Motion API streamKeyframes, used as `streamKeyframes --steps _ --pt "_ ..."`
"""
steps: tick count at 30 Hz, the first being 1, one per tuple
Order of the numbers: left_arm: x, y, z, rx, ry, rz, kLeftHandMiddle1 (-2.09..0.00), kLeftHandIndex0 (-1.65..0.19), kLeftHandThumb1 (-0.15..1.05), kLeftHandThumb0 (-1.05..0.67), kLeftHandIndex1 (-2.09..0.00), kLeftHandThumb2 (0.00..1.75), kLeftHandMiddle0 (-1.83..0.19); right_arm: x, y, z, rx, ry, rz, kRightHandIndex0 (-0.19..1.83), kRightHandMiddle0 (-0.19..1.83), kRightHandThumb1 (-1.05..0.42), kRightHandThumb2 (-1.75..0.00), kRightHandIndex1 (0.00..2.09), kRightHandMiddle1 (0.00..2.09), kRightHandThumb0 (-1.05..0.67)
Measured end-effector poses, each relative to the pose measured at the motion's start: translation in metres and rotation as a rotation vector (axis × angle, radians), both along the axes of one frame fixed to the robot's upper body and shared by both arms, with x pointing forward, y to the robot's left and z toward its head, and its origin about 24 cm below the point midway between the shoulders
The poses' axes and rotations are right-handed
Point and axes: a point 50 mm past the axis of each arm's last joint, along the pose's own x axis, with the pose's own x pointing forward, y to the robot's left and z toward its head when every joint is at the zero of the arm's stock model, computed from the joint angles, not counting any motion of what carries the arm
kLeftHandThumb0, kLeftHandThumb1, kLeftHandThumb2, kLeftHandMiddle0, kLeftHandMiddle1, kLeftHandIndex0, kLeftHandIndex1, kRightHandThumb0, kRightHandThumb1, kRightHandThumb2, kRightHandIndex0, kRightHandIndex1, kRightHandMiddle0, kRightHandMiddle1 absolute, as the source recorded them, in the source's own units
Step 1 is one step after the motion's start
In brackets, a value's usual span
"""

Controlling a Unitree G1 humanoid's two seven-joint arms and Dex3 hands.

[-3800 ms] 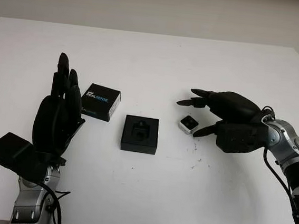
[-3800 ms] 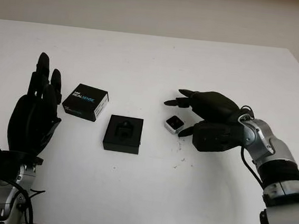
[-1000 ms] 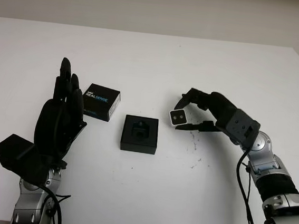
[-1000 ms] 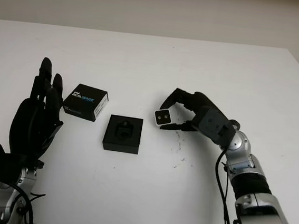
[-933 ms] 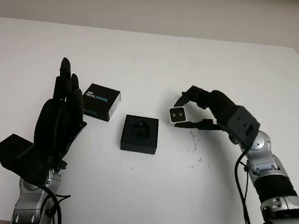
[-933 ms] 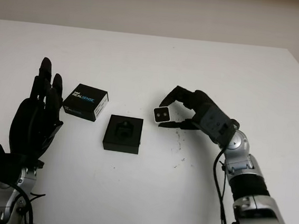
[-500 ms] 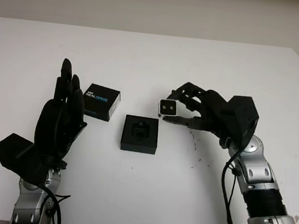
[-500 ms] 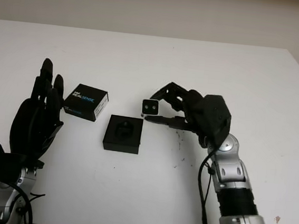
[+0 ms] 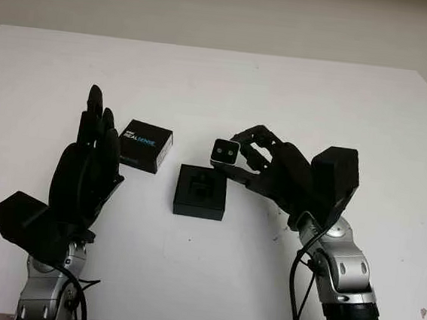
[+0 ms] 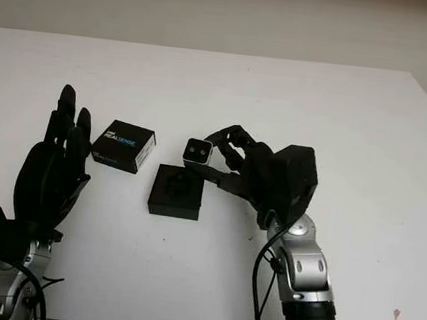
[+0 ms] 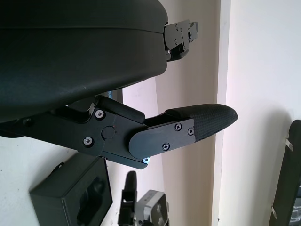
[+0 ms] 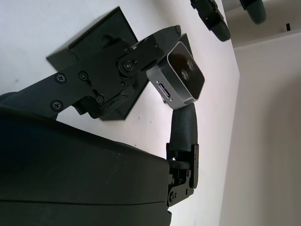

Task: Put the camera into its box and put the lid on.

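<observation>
The camera [image 9: 223,152] sits pinched in the right hand [image 9: 255,160], raised just above the open box [image 9: 200,191]. Tilted in a fingertip grip, it may miss the foam recess or slip. The left hand [image 9: 84,170] is open beside the lid [image 9: 144,146].

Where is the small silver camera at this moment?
The silver camera is held in the right hand, above the far right edge of the open black box.

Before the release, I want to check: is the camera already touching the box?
Apart. In the left wrist view the camera, pinched in the right hand fingers, hangs off the box, white table showing between them.
</observation>
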Motion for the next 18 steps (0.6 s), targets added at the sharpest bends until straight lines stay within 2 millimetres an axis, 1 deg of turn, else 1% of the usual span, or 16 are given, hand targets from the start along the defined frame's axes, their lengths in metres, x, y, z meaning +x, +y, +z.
streamKeyframes --steps 7,12,16,18 --pt "0.0 0.0 0.0 0.0 0.001 0.002 0.0 0.19 1.05 -0.75 0.0 0.64 0.19 -0.003 0.005 -0.007 0.004 0.039 0.005 0.14 0.17 -0.96 -0.06 0.02 2.01 -0.34" --pt "0.0 0.0 0.0 0.0 0.002 0.002 0.0 0.19 1.05 -0.74 0.0 0.65 0.19 -0.001 0.007 -0.015 -0.013 0.077 0.062 0.12 0.19 -0.96 -0.06 0.01 2.02 -0.35" --pt "-0.001 0.0 -0.001 0.0 0.002 0.002 0.0 0.19 1.05 -0.74 0.0 0.65 0.19 0.005 0.005 -0.013 -0.043 0.079 0.113 0.11 0.25 -0.94 -0.05 0.01 2.04 -0.34" --pt "-0.001 0.0 -0.001 0.0 0.002 0.001 0.0 0.19 1.05 -0.74 0.0 0.65 0.19 0.008 0.004 -0.012 -0.058 0.078 0.135 0.11 0.28 -0.93 -0.04 0.02 2.02 -0.34"
